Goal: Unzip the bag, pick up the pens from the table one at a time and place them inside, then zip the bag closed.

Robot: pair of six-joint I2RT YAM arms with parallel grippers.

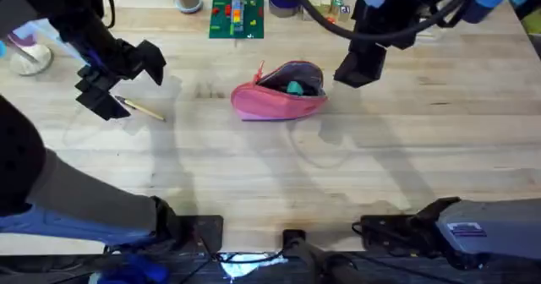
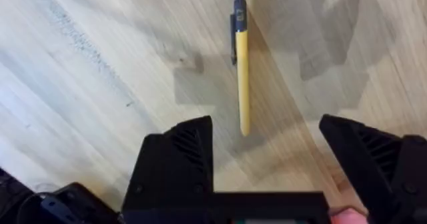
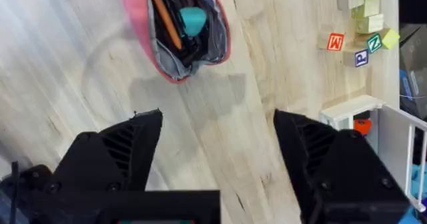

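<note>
One pen (image 2: 242,71) lies on the worktop (image 1: 270,182), a slim yellowish stick with a dark clip end, flat on the wood at the left side and well apart from the bag (image 1: 279,94). It looks light and stiff, with a smooth round body that may roll or slip away if it is pushed from one side only. I think the best place to take it is around the middle of its length, with the two fingers on both sides of the body, so it does not tip when lifted.

The bag is pink soft cloth and sits near the middle of the worktop with its zipper already open. In the right wrist view an orange pen (image 3: 163,17) is inside it, next to something teal that I cannot name. The cloth will bend easily, so the mouth may fall shut when a pen is pushed in.

The left pincer (image 2: 297,157) is wide open and holds nothing. It hangs over the near end of the yellowish pen, which points into the gap between the fingers but does not touch them, as far as I can judge. The right pincer (image 3: 217,151) is also wide open and empty, above bare wood just beside the bag, touching nothing
</note>
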